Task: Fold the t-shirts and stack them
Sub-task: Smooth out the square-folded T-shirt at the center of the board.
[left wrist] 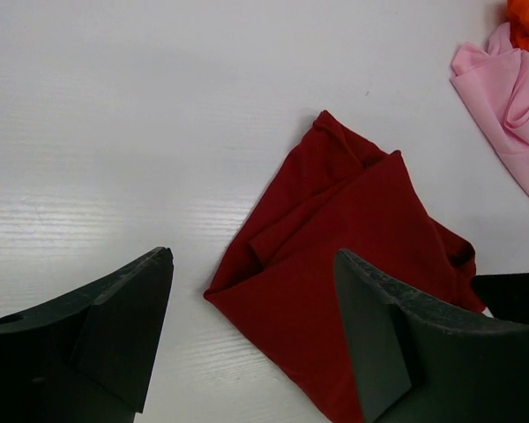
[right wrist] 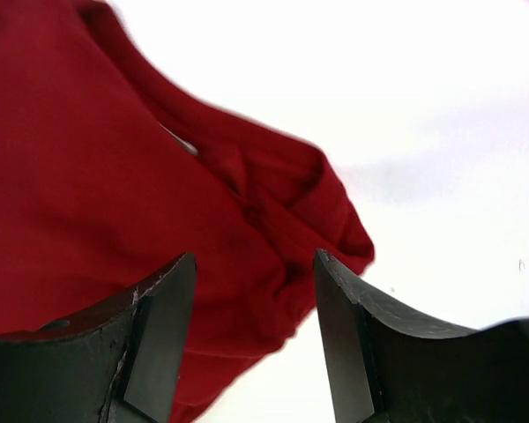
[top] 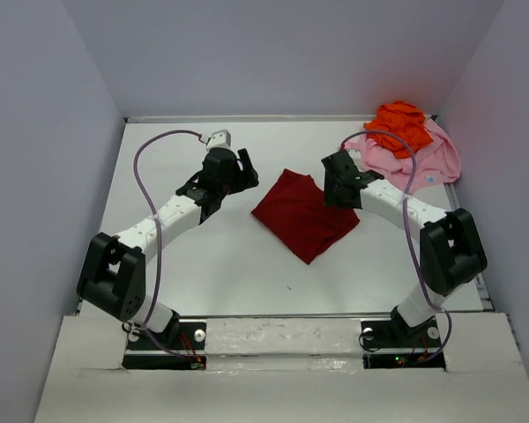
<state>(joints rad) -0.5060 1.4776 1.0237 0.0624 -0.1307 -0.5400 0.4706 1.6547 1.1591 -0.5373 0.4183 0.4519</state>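
Red shirt [top: 304,213] lies folded mid-table between the arms, long axis far-left to near-right. Right gripper [right wrist: 256,264], jaws apart and empty, hangs over its far-right corner, so it's nearer. Left gripper [left wrist: 251,256], also apart and empty, sits off the left edge.

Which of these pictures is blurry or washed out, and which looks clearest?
Right wrist view: the dark red shirt is soft and out of focus, and the table is blown out to white. Left wrist view: sharper, shirt folds crisp, faint glare streaks at left. Top external view: evenly lit, soft shadows only.
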